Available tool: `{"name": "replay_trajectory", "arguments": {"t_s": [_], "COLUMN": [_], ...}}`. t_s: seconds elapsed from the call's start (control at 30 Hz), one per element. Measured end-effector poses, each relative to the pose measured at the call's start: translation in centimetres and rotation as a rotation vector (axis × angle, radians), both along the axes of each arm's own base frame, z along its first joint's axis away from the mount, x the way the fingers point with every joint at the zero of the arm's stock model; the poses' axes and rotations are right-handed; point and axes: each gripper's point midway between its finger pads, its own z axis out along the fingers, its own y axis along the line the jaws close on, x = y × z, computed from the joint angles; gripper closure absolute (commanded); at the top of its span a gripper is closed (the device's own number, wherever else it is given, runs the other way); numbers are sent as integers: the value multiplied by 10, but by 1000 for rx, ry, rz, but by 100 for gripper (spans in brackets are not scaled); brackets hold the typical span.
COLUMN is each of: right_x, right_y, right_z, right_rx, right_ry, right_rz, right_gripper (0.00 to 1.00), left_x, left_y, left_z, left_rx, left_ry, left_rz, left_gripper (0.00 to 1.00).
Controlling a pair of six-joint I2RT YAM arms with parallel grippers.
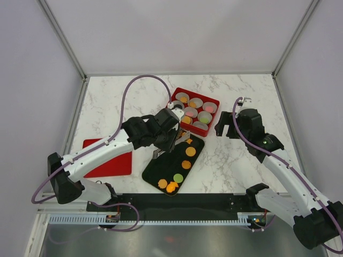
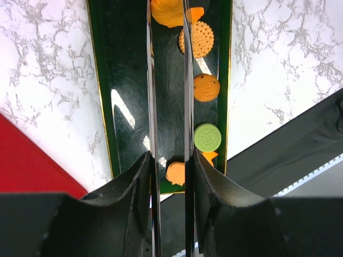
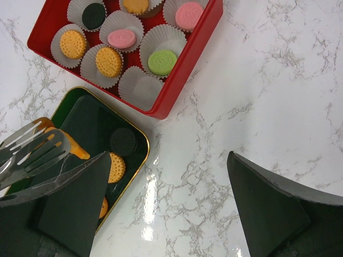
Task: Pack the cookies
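Observation:
Several cookies lie on the black tray (image 1: pixel 158 167): orange ones (image 1: pixel 190 151), a green one (image 2: pixel 207 137), a scalloped orange one (image 2: pixel 199 38) and a dark one (image 3: pixel 123 141). My left gripper (image 1: pixel 169 126) hovers over the tray's far end, shut on metal tongs (image 2: pixel 151 80). The tong blades run forward between its fingers (image 2: pixel 134 182), and an orange cookie (image 2: pixel 166 10) sits between their tips. More cookies rest in paper cups in the red box (image 1: pixel 217 100), among them a pink one (image 3: pixel 121 38) and a green one (image 3: pixel 162 61). My right gripper (image 3: pixel 169 160) is open over bare marble, right of the box.
A flat red lid (image 1: pixel 110 160) lies left of the tray. One paper cup (image 3: pixel 138 85) near the box's front wall is empty. A black rail (image 1: pixel 177 203) runs along the near table edge. Grey walls enclose the marble table (image 1: pixel 241 160).

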Motion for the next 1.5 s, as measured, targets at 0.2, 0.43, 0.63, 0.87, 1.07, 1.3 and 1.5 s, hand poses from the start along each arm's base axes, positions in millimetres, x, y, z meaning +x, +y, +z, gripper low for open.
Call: {"name": "replay_trajectory", "arguments": {"t_s": [0.2,0.43,0.63,0.87,1.07,1.3,1.5], "right_x": [0,0,0,0,0,0,0], "right_y": [0,0,0,-1,-1,-1,-1], "right_z": [0,0,0,0,0,0,0], "right_rx": [0,0,-1,-2,-2,-2,-2], "right_ry": [0,0,0,-1,-1,0,0], "right_rz": [0,0,-2,-4,-4,-4,-4], "right_gripper": [2,2,2,2,2,2,2], "left_x": [6,11,31,64,85,92,93], "left_y": [-6,-10,-28,-49,-60,-70,-78], "left_z": [4,12,30,34,17,-6,-17], "left_rx": [-2,-2,-22,-23,-3,24,23], "left_ry": [-11,-26,-65,-85,-71,-34,-12], "left_rz": [4,2,13,34,53,43,30], "left_gripper": [68,68,68,69,69,69,69]}}
